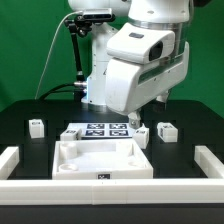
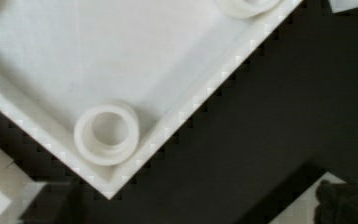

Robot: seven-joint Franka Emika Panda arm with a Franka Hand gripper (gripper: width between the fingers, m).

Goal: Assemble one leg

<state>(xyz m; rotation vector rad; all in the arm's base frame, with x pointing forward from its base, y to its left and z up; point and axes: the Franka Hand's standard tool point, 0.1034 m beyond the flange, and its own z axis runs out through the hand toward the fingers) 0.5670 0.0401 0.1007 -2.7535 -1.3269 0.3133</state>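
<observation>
Hovering low over the front right corner of the panel (image 1: 100,160), with the claw (image 1: 136,120) spread wide and holding nothing. Seen from the wrist: a round socket (image 2: 108,131) in the panel's corner, bare, ready for a post. Look for the leg (image 1: 167,131) on the table (image 1: 195,125), lying on its side, towards the exterior view's right, apart from the panel; a second leg (image 1: 37,127) far over at the left. Go to the nearer one. Come straight down, close on its flat sides, lift cleanly. Then carry over the socket, turn upright, line up before pressing. Avoid snagging the panel's raised rim.
</observation>
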